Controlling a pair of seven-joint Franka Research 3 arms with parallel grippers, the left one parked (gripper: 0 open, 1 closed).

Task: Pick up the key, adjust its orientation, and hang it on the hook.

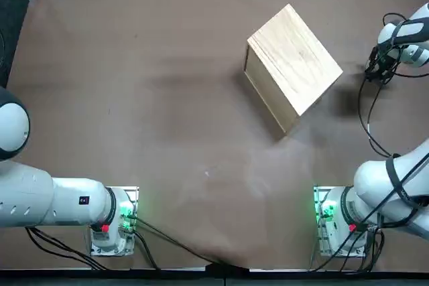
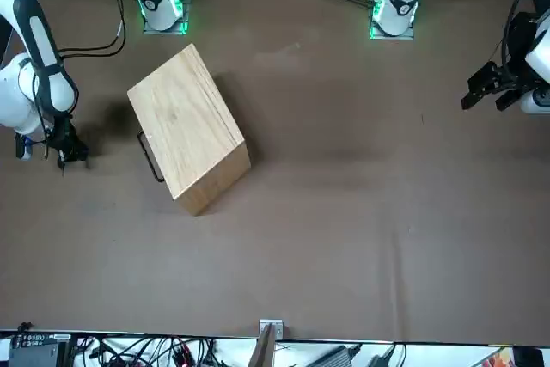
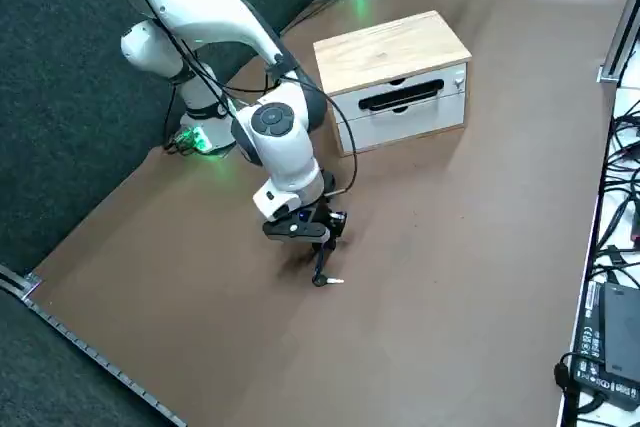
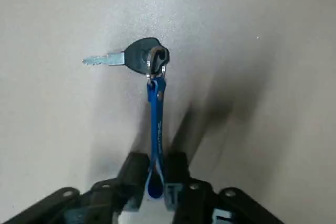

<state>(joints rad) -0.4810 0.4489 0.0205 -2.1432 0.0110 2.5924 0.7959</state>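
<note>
- Nearest the wrist camera, we have the right gripper (image 4: 156, 178) pinching the blue strap (image 4: 157, 116).
- In the right side view, the key (image 3: 335, 281) hangs below the fingers, at the strap's far end; its blade points towards 3 o'clock, across the strap.
- We judge the small white hook (image 3: 459, 81), between 1 and 2 o'clock from the gripper, our target.

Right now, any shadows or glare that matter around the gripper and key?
Right wrist: dark shadows fall beside the blue strap; faint sheen near the key. Right side: soft shadow by the right gripper, low over the table.
</note>
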